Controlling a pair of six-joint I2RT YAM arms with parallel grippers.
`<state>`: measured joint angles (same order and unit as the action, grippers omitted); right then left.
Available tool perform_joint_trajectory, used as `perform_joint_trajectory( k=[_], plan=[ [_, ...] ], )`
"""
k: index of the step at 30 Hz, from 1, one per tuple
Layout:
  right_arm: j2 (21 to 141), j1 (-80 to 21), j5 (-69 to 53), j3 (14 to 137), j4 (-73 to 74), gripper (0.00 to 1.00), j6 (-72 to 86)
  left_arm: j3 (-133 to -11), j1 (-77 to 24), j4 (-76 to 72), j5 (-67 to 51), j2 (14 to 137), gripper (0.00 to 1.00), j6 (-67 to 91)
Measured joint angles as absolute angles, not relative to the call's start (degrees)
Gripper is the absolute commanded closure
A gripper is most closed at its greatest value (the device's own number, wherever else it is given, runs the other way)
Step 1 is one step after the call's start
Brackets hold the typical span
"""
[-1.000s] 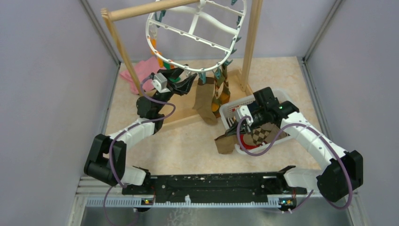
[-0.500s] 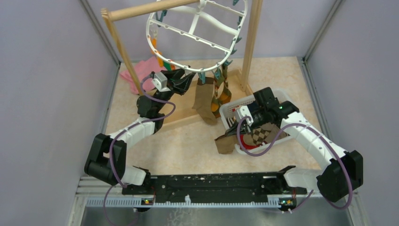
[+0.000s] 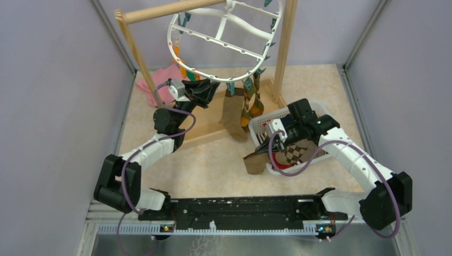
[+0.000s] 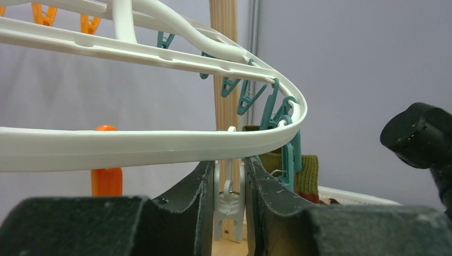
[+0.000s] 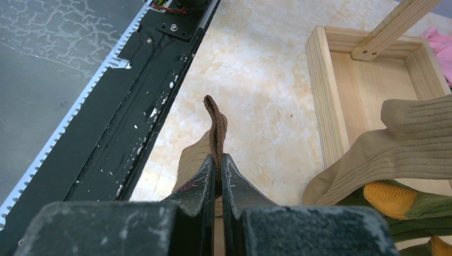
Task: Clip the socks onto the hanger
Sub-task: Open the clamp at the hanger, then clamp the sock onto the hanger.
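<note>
Marbled beige tabletop (image 5: 266, 80) beneath smooth oval plastic hanger (image 4: 133, 146), ribbed tan sock (image 5: 410, 149).

A beige, marble-patterned table (image 3: 213, 165) is pictured from above. A wooden rack's flat base (image 3: 205, 136) is set diagonally across its middle. A pink cloth (image 3: 164, 78) is laid at the far left, and a white slotted basket (image 3: 259, 126) is placed at the right, just beside the base. A brown sock (image 3: 255, 163) is seen at the basket's near-left corner, its lower end apparently reaching the tabletop.
</note>
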<state>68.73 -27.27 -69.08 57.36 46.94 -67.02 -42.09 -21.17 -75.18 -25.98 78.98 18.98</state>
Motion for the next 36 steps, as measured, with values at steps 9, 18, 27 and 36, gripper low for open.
perform_joint_trajectory(
  k=[9, 18, 27, 36],
  plan=[
    [70.17, -27.97, -67.79, 60.69, 38.06, 1.00, -45.17, -42.09, -21.17, -69.56, -24.32, 75.46, 0.91, 27.18],
    [77.67, -36.25, -52.12, 79.18, 35.09, 1.00, -26.15, -42.09, -21.41, -65.28, -21.65, 74.00, 0.92, 33.65],
    [84.82, -38.74, -38.72, 87.55, 31.03, 1.00, -11.68, -42.09, -21.50, -64.05, -19.99, 74.00, 0.94, 40.05],
    [86.28, -39.29, -31.29, 87.55, 20.97, 1.00, 3.44, -42.09, -21.54, -63.81, -19.59, 74.00, 0.94, 46.13]
  ],
)
